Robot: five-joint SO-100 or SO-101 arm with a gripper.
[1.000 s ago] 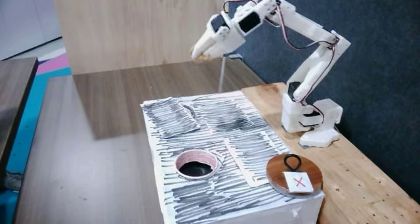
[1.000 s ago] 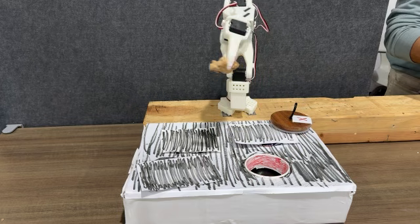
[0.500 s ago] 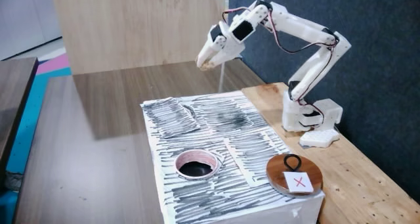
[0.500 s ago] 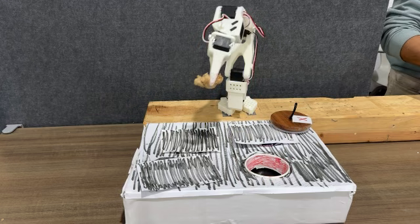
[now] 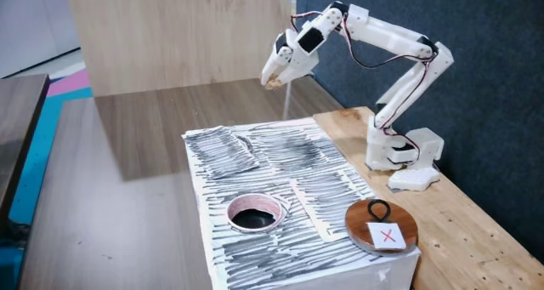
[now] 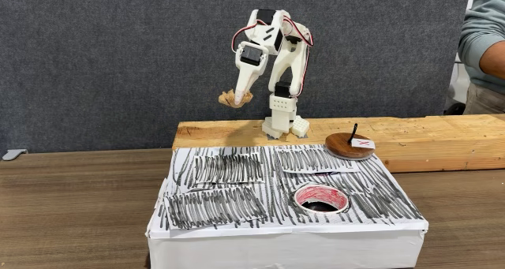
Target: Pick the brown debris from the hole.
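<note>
We see the gripper [image 6: 233, 100] pinching the brown debris [image 6: 232, 99] high in the air — well above the box and clear of it. Over the last second the arm has swung the clump sideways: in the fixed view facing the robot it has gone from straight in front of the arm's base to a spot above the back of the box's left half, and a little lower. In the other fixed view the gripper [image 5: 272, 80] hangs high above the far part of the streaked paper [image 5: 280, 179].

The hole [image 6: 321, 198] sits near the box's front edge, its dark opening showing no clump inside; in the angled view the hole [image 5: 255, 213] looks just as vacant. The wooden disc [image 6: 350, 146] with the red X rests at the box's corner by the plank.

We judge the picking itself done — what remains is letting go of the debris.
</note>
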